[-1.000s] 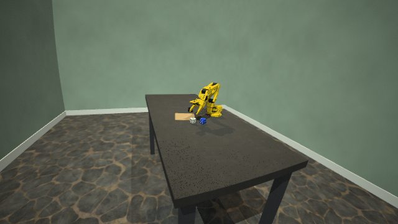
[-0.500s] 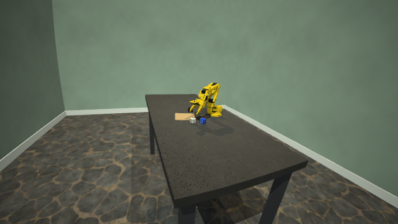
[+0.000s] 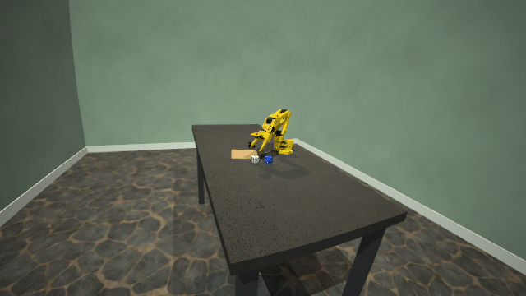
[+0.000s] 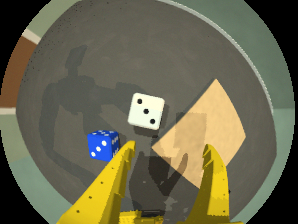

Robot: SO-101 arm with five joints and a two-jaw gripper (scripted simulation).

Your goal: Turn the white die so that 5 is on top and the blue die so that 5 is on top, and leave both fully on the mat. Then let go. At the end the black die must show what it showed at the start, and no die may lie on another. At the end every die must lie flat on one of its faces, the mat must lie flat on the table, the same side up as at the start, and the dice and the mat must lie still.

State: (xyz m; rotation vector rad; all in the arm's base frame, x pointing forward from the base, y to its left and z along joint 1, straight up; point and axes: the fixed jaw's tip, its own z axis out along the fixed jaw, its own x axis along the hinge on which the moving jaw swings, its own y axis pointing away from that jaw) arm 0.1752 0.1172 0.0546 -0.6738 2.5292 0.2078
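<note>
From your wrist view, one die [image 4: 147, 110] sits at twelve o'clock, another die [image 4: 103, 144] at eight, the mat [image 4: 206, 125] on the right.
</note>
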